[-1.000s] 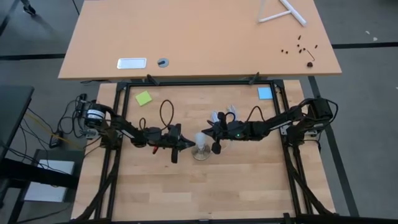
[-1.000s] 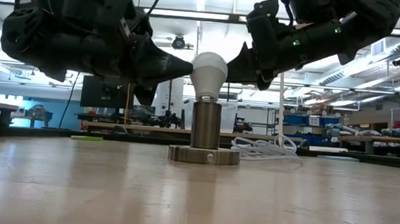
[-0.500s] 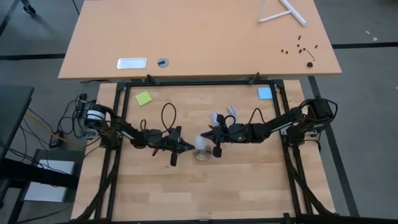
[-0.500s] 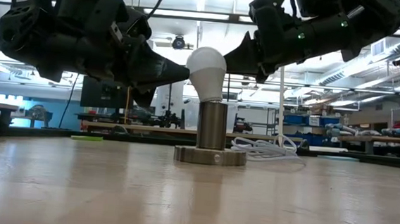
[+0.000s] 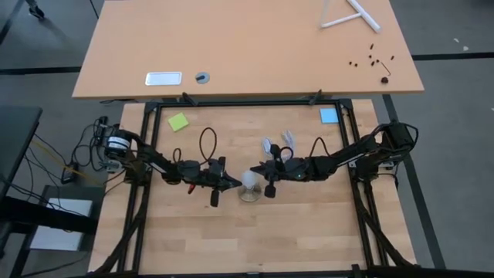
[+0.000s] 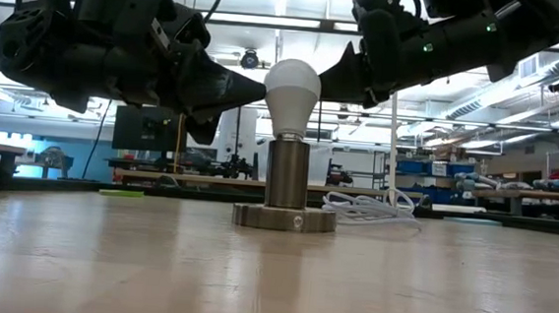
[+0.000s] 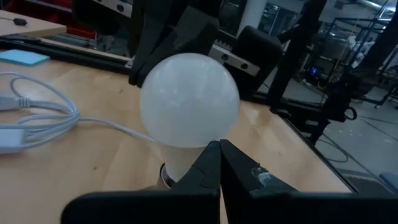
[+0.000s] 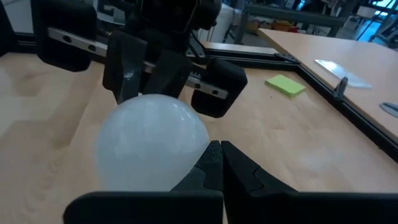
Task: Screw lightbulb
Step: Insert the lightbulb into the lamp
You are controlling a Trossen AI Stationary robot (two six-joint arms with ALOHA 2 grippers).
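Observation:
The white frosted lightbulb [image 6: 292, 93] stands upright with its screw end in the grey metal socket [image 6: 287, 182], whose round base rests on the wooden table near its middle [image 5: 248, 193]. My left gripper [image 5: 236, 182] is shut and lies level at the bulb's left side. Opposite it, my right gripper [image 5: 260, 176] is shut and slants slightly down at the bulb's right side. In each wrist view the other arm's gripper shows beyond the bulb [image 7: 186, 106] [image 8: 152, 143]. My left gripper meets the left side of the bulb's round glass [image 6: 268, 89] with the points of its shut fingers [image 7: 211, 155], coming level from the table's left. The bulb stays upright in the socket. My right gripper meets the right side of the glass [image 6: 318, 85] with its shut fingertips [image 8: 214, 155], coming from the table's right and slanting slightly down.
The socket's white cord [image 5: 276, 147] lies coiled just beyond the bulb, toward the far right. A green note [image 5: 178, 122] and a blue note [image 5: 329, 116] lie near the far corners. Black frame rails [image 5: 247, 103] border the table; bare wood lies toward the near edge.
My right gripper has swung a little toward the table's near edge and rolled slightly, its shut tips staying at the bulb's right side. The bulb remains upright in the socket.

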